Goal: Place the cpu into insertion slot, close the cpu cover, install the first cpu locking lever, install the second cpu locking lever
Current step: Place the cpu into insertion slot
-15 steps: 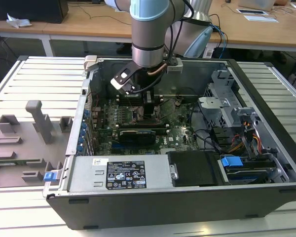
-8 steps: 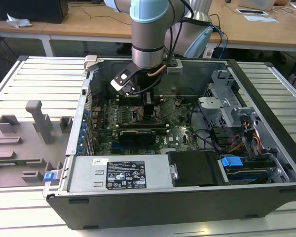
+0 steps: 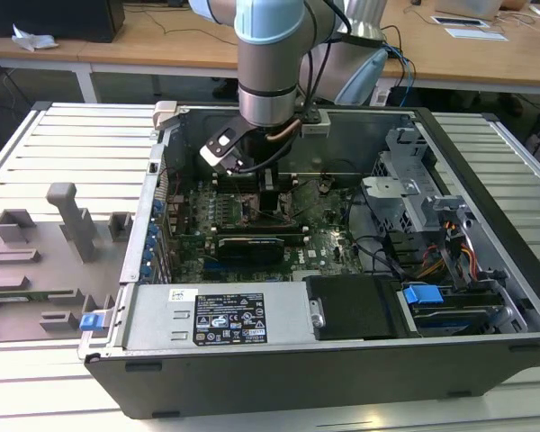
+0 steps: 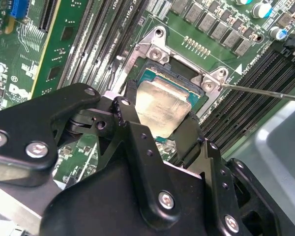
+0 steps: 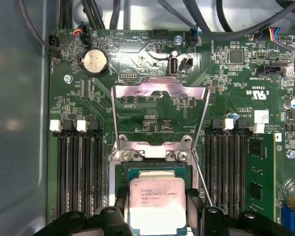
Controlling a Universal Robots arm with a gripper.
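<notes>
Cpu [image 5: 157,206]: pinched by end effector [image 5: 157,195], at the insertion slot [image 5: 119,172]; cover [image 5: 160,91] stands open. Hazard: tilted or offset seating might bend socket contacts.

A: Room inside the dark grey metal computer case [image 3: 342,378]?
B: Overhead. A grey metal drive cage [image 3: 414,193] crowds the exterior view's right, a silver power supply box [image 3: 162,315] the near side.
A: Around the square black insertion slot [image 4: 182,73]?
B: The thin silvery cpu cover [image 5: 160,93] stands open, clear. Long black memory slots [image 5: 78,167] flank it, a thin metal lever rod [image 5: 202,179] slants alongside, and the black gripper [image 5: 157,195] clasping the pale square cpu [image 5: 157,209] fills the space above.
</notes>
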